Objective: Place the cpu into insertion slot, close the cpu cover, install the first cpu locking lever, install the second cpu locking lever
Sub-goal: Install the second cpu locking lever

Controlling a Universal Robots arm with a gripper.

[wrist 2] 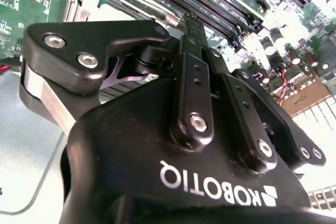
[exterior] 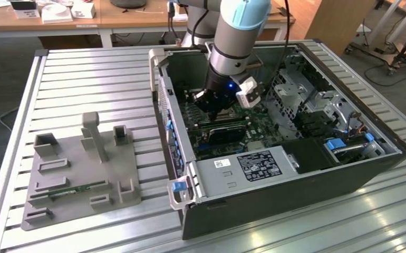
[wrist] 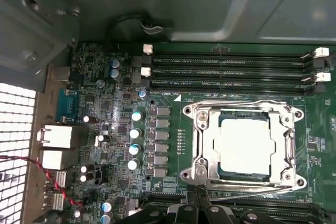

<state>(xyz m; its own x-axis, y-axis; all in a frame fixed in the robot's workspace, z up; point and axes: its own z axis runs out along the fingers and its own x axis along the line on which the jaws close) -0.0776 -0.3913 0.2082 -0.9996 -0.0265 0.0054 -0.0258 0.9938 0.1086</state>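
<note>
In the first wrist view the cpu [wrist: 245,145], a pale silver square, lies in the insertion slot [wrist: 227,125] on the green motherboard. The cpu cover [wrist: 202,145], a silver frame, lies flat around the chip. Thin metal locking levers run along two opposite edges of the socket, one [wrist: 236,102] beside the memory slots and one [wrist: 247,186] on the gripper's side. My black gripper [wrist: 197,196] has its fingers [wrist 2: 190,30] together, tips just off the socket's edge by the nearer lever. In the exterior view the gripper [exterior: 215,109] reaches down inside the open computer case.
Long black memory slots [wrist: 231,69] run beside the socket. Capacitors [wrist: 135,132] and rear ports with a red-black wire [wrist: 52,182] lie on its other side. The case walls [exterior: 329,174] and drive cage [exterior: 252,163] surround the arm. A grey fixture [exterior: 83,174] sits at the exterior view's left.
</note>
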